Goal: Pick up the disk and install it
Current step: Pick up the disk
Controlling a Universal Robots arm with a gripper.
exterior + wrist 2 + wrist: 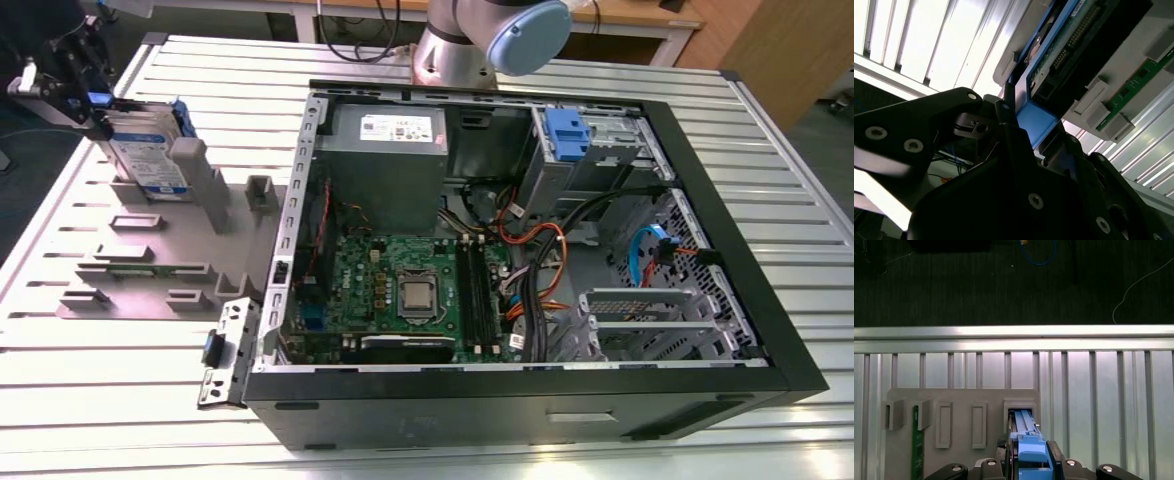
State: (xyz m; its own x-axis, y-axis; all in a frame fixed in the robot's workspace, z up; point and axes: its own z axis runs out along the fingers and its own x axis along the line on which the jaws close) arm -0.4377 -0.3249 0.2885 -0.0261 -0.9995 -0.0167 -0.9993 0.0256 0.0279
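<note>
On the worktop [80,400], the open computer case [507,410] takes the centre and right of the exterior view, with the slotted holder [134,270] just beside it on the left. In the upper left of the frame the disk [144,160] stands upright in the holder, and the pincer [94,110] is clamped over its top edge. Inside the case, the power supply [387,150] sits upper left, the motherboard [400,285] below it and a small bracket [567,135] upper right. The arm's base [461,50] rises behind the case.
</note>
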